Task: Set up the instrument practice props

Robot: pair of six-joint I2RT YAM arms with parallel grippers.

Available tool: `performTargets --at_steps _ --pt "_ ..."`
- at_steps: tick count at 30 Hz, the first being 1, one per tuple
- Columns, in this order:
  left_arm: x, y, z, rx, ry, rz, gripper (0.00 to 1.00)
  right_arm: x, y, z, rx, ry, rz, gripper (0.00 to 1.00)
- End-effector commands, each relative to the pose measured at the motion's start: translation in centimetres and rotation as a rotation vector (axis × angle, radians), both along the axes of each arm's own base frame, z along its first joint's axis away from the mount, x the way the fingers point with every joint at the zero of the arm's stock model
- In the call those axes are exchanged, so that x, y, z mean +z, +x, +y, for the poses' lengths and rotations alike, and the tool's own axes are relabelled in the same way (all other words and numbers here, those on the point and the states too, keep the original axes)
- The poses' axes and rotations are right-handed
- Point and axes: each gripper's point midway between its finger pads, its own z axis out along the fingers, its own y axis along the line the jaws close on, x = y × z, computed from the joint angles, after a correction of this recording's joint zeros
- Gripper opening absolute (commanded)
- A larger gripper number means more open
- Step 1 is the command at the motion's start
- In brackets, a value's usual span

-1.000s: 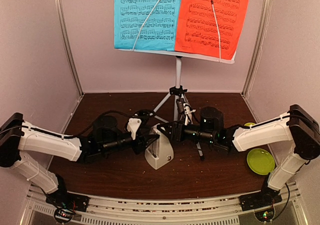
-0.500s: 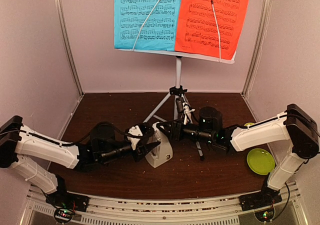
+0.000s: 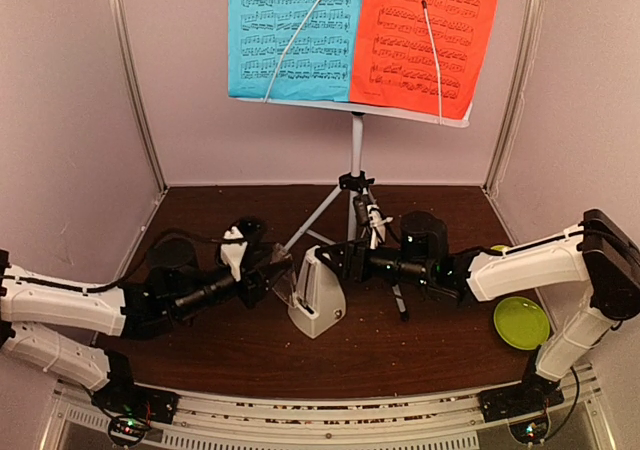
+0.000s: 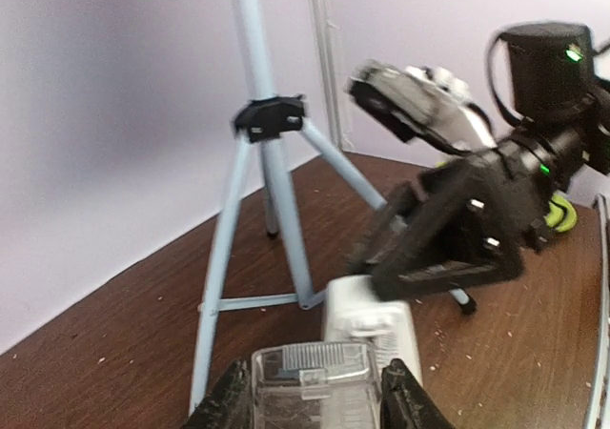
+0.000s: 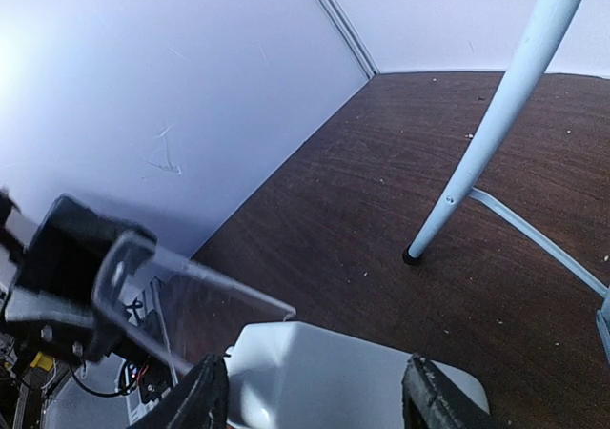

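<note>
White pyramid metronome (image 3: 318, 305) upright; L end effector (image 3: 272, 273) clamps clear plastic cover (image 4: 315, 381) just left of it; R end effector (image 3: 332, 260) straddles top, grip unclear.

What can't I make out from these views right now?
- Top view: blue music sheet and red-orange music sheet, tops cut off by the frame's edge; yellow-green bowl, mostly hidden behind the right arm.
- Right wrist view: whether the right gripper touches the metronome; its fingertips leave the bottom edge.
- Left wrist view: clear cover, lower part cut off by the bottom edge; right gripper blurred.
</note>
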Motion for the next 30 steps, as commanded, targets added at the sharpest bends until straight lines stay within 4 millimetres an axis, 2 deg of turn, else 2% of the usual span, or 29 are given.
performTargets --at_steps 1,4,10,13,16,19,21,25,29,30 --pt "0.3 3.7 4.2 0.198 -0.055 0.207 0.06 -10.0 -1.3 -4.0 -0.032 -0.364 0.183 0.65" --pt "-0.9 5.8 7.4 0.336 -0.028 0.306 0.11 -8.0 -0.9 -3.0 -0.014 -0.35 0.158 0.68" --pt "-5.9 10.1 14.3 0.588 0.086 0.578 0.13 -3.8 -0.4 -1.4 0.015 -0.293 0.101 0.73" --pt "-7.3 12.3 16.3 0.623 0.062 0.682 0.13 -2.7 -0.3 -1.0 0.027 -0.277 0.089 0.75" --pt "-8.1 14.6 16.9 0.633 0.051 0.733 0.15 -2.1 -0.6 -0.8 0.043 -0.264 0.08 0.79" --pt "-9.2 17.1 16.9 0.643 0.067 0.766 0.16 -1.2 -1.0 -1.0 0.051 -0.242 0.066 0.83" --pt "-9.9 18.7 16.4 0.644 0.086 0.777 0.2 -0.7 -1.3 -1.2 0.054 -0.232 0.059 0.84" --pt "-11.6 21.1 15.4 0.634 0.095 0.819 0.38 -0.1 -1.6 -1.8 0.047 -0.231 0.045 0.85" --pt "-12.2 22.3 14.8 0.628 0.045 0.827 0.67 0.4 -2.0 -2.3 0.047 -0.22 0.038 0.86" --pt "-12.3 22.6 14.7 0.629 0.039 0.828 0.71 0.6 -2.1 -2.3 0.05 -0.214 0.034 0.88"
